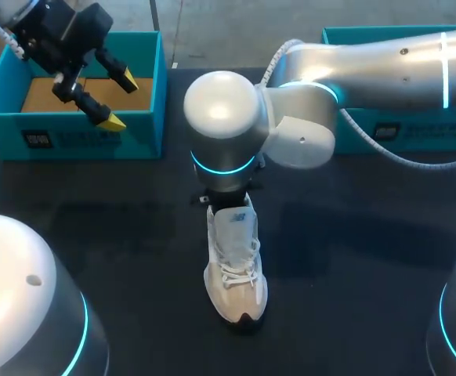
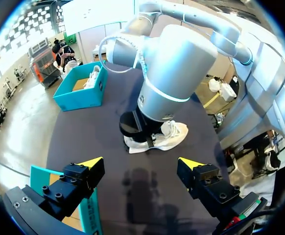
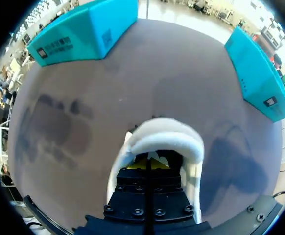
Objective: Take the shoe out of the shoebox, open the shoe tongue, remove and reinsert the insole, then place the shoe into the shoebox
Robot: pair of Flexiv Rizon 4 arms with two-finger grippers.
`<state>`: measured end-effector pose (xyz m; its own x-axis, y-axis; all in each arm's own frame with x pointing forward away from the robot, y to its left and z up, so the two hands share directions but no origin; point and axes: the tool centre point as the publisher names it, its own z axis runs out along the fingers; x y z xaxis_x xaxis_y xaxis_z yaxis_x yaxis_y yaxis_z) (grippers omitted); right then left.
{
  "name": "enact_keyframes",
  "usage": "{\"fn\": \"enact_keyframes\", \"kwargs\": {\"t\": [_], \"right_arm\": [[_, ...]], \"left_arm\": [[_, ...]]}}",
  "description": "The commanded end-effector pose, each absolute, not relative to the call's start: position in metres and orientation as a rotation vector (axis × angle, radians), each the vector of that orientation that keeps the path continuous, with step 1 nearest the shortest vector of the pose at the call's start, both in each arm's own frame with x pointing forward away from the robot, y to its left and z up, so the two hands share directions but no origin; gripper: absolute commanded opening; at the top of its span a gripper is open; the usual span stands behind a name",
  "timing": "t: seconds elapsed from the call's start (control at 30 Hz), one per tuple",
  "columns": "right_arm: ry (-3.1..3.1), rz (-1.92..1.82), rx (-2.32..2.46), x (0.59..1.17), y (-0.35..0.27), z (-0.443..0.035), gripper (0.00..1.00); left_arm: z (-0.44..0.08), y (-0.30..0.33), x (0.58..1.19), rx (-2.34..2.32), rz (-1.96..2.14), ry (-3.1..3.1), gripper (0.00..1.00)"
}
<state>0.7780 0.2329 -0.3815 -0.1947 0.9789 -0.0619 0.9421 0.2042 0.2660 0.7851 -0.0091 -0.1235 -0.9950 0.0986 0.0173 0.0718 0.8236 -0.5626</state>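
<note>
Right claw (image 3: 151, 164) pinched closed inside shoe (image 1: 236, 270) (upright on table (image 1: 369, 243)); left claw (image 1: 119, 100) wide over shoebox (image 1: 79, 139).

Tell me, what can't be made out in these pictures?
1. The insole: unseen in every view; in the right wrist view the right gripper fills the shoe opening.
2. The shoe heel: head view, covered by the right arm.
3. The right shoebox interior: head view, blocked by the same arm.
4. The left shoebox: left wrist view, mostly cut off behind the left gripper.
</note>
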Motion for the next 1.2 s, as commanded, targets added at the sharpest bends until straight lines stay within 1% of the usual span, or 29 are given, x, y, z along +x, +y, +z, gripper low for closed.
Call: {"fn": "enact_keyframes", "kwargs": {"t": [0.03,0.3,0.57,0.8,1.0,1.2], "right_arm": [[2.253,0.252,1.823,0.782,0.234,-0.371,0.00],[2.286,0.199,1.823,0.798,0.236,-0.391,0.00],[2.305,0.139,1.858,0.791,0.228,-0.407,0.00],[2.299,0.102,1.868,0.777,0.218,-0.391,0.00],[2.330,0.063,1.893,0.763,0.209,-0.361,0.00],[2.436,-0.023,1.944,0.751,0.205,-0.354,0.00]], "left_arm": [[-0.123,-0.009,0.786,-0.139,0.904,-2.956,1.00],[-0.123,-0.009,0.786,-0.139,0.904,-2.956,1.00],[-0.123,-0.009,0.786,-0.139,0.904,-2.956,1.00],[-0.123,-0.009,0.786,-0.139,0.904,-2.956,1.00],[-0.123,-0.009,0.786,-0.139,0.904,-2.956,1.00],[-0.123,-0.009,0.786,-0.139,0.904,-2.956,1.00]]}}
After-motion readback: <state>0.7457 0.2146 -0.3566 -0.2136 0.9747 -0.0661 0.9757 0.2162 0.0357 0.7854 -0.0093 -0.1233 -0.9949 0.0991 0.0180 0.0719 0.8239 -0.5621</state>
